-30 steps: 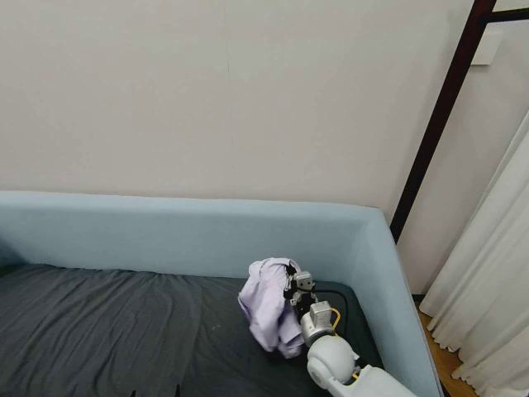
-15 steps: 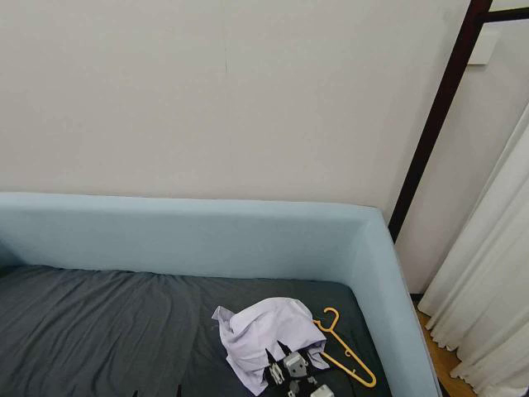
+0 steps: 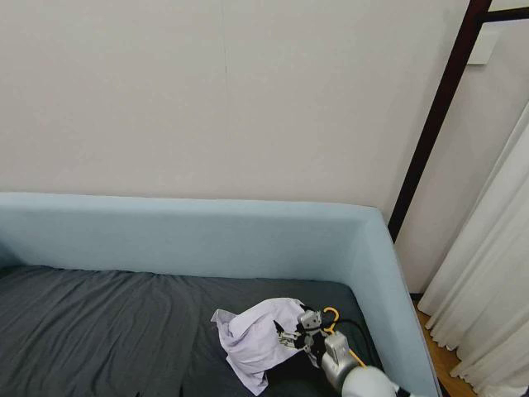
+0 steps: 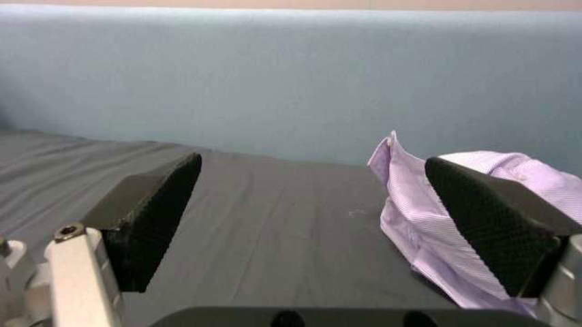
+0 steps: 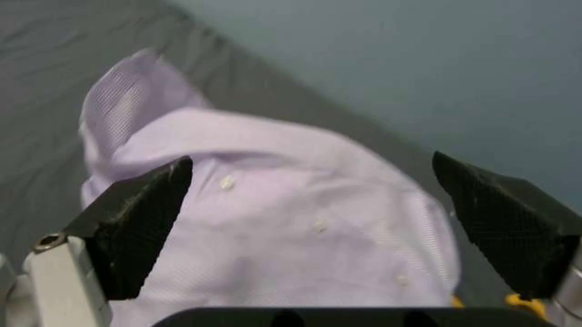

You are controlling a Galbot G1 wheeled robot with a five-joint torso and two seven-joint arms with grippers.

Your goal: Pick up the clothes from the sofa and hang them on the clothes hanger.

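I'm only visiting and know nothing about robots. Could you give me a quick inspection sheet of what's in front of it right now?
Surface: sofa with a pale blue back; wrinkled dark grey seat cover.
Job's things: lavender shirt crumpled on the seat near the sofa's right end; yellow hanger lying beside it, partly behind the right arm.
Clutter: nothing seen.
Grippers: right gripper open, poised over the shirt; left gripper open, low over the seat, with the shirt beside one finger.
Cables: thin dark loop by the right wrist, probably a cable.
Surroundings: plain wall, dark rack pole, white curtain.
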